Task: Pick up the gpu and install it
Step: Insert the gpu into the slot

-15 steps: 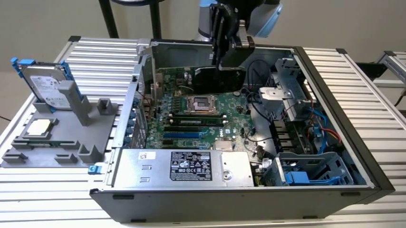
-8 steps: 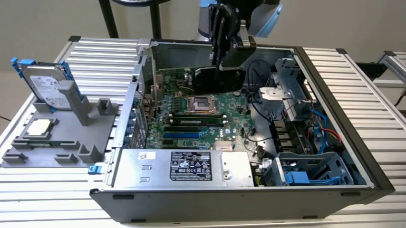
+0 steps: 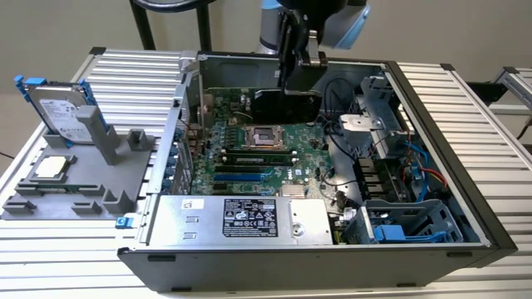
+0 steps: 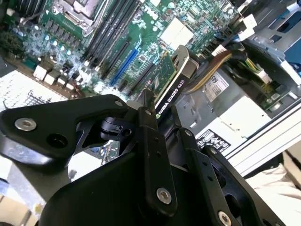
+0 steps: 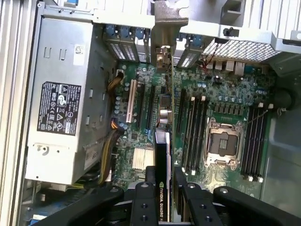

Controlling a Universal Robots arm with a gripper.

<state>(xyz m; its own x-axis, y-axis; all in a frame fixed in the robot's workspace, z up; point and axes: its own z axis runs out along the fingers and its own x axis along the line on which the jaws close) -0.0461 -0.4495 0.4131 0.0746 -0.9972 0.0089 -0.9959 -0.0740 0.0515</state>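
Note:
The gpu (image 3: 278, 107) is a thin card with a black cover. It hangs on edge inside the open computer case (image 3: 465, 156), above the green motherboard (image 3: 249, 156) and apart from it. My gripper (image 3: 299, 90) is shut on its upper edge. In the second wrist view the fingers (image 4: 151, 127) clamp the gpu (image 4: 171, 84), whose lower edge points down at the expansion slots (image 4: 124, 66). In the first wrist view my gripper (image 5: 164, 205) holds the gpu (image 5: 161, 155) edge-on over the slots (image 5: 151, 101), its metal bracket (image 5: 169, 21) near the case's rear openings.
A power supply (image 3: 249, 218) fills the case's rear corner. A drive cage (image 3: 415, 224) and cables (image 3: 420, 168) sit at the exterior view's right. Outside the case, a grey fixture (image 3: 75, 187) carries a hard drive with blue rails (image 3: 62, 112) and a small silver chip (image 3: 52, 166).

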